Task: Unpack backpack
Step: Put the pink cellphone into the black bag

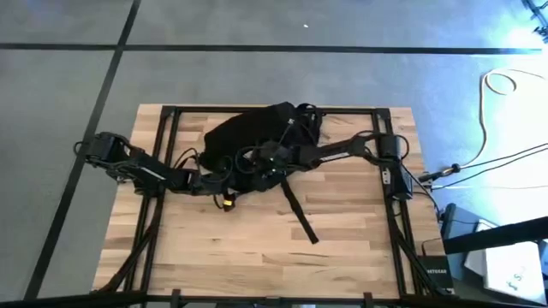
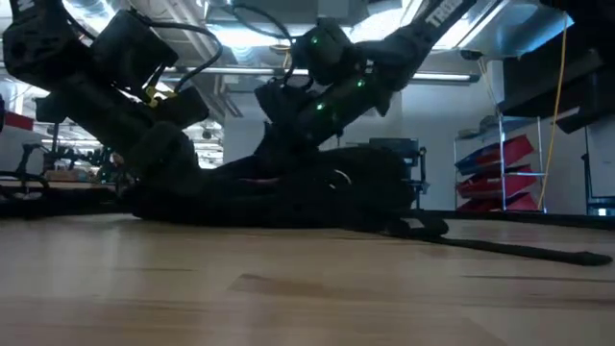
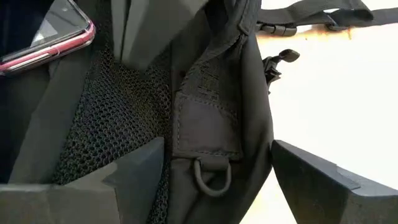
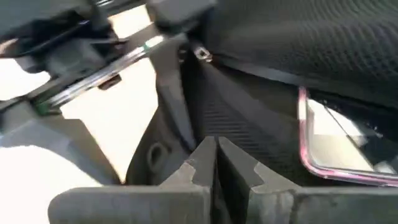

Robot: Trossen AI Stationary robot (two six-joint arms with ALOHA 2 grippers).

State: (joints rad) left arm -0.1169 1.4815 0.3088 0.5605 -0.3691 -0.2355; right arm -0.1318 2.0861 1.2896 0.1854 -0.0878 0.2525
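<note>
The black backpack (image 1: 257, 137) lies flat on the far middle of the wooden table (image 1: 342, 248). Inside its opening a phone in a pink case (image 4: 348, 149) (image 3: 43, 37) rests on mesh lining. My right gripper (image 4: 214, 155) comes from the right and is shut at the opening's edge, with the phone just beside it. My left gripper (image 3: 217, 186) comes from the left and is open. One of its fingers is on the mesh inside and the other outside the backpack's rim, where a tab with a D-ring (image 3: 214, 177) sits between them. My left gripper's fingers stand on either side of the rim fabric; I cannot tell whether they touch it. My right gripper shows no fabric edge between its two fingers, slanting down from the table's right. The low view shows the fabric (image 2: 283, 144) lying low under it, and the backpack's body stays on the table.
A loose black strap (image 1: 300, 214) trails from the backpack toward the near edge over bare wood. Another strap with a buckle (image 3: 305, 18) lies beside the bag. Black frame rails (image 1: 394, 214) run along the table's left and right sides.
</note>
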